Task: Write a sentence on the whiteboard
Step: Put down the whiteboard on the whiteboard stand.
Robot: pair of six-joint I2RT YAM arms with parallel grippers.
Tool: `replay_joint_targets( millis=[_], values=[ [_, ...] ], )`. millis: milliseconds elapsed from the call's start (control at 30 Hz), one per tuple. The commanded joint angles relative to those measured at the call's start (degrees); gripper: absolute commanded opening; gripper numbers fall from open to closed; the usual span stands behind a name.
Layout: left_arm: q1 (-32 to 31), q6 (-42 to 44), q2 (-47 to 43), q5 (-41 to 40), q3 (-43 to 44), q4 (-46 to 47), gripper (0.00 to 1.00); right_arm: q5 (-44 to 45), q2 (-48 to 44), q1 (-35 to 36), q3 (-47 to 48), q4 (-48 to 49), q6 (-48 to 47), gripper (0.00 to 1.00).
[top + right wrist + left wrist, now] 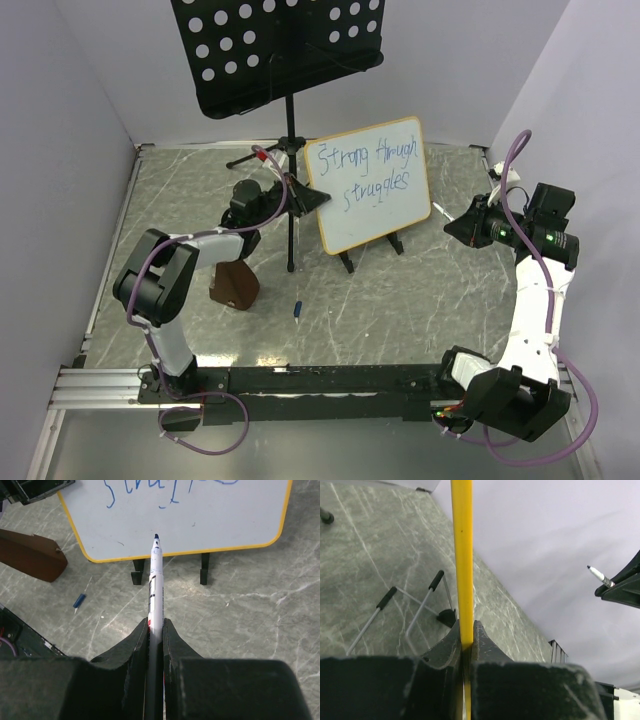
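Standing on black clip feet near the middle of the grey marbled worktop (420,300), the small white, orange-framed whiteboard (370,185) carried the blue handwritten sentence (362,165) in two lines. My left claw (466,632) was clamped on its frame edge, I judged to steady it. My right claw (155,627), off to one side, gripped the white marker (155,575), tip aimed at the board but apart.

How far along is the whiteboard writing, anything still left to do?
Looks done: the sentence stands in blue, two lines, on the whiteboard. In hand: the left gripper clamps the board's frame edge, and the right gripper holds the uncapped marker, tip off the board. Probably left: capping it, since the blue cap lies on the table, and letting go.
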Motion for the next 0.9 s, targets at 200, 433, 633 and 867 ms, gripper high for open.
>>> replay_joint_targets(
  millis=[200, 433, 633, 867],
  values=[
    [1.05, 1.2, -3.89, 1.8, -3.42, 12.83, 0.01, -0.88, -0.99, -0.33, -0.13, 1.39, -0.59, 0.0],
    [1.58, -0.56, -3.53, 1.45, -4.22, 15.3, 0.01, -0.62, -1.42, -0.33, -0.4, 0.95, -0.94, 0.0],
    [1.58, 3.12, -4.23, 2.33, -3.16, 11.09, 0.01, -0.79, -1.6, -0.33, -0.4, 1.04, -0.76, 0.0],
    [2.02, 7.61, -4.94, 2.42, -5.71, 8.0, 0.01, -0.88, -1.95, -0.33, -1.01, 1.3, -0.76, 0.0]
  ],
)
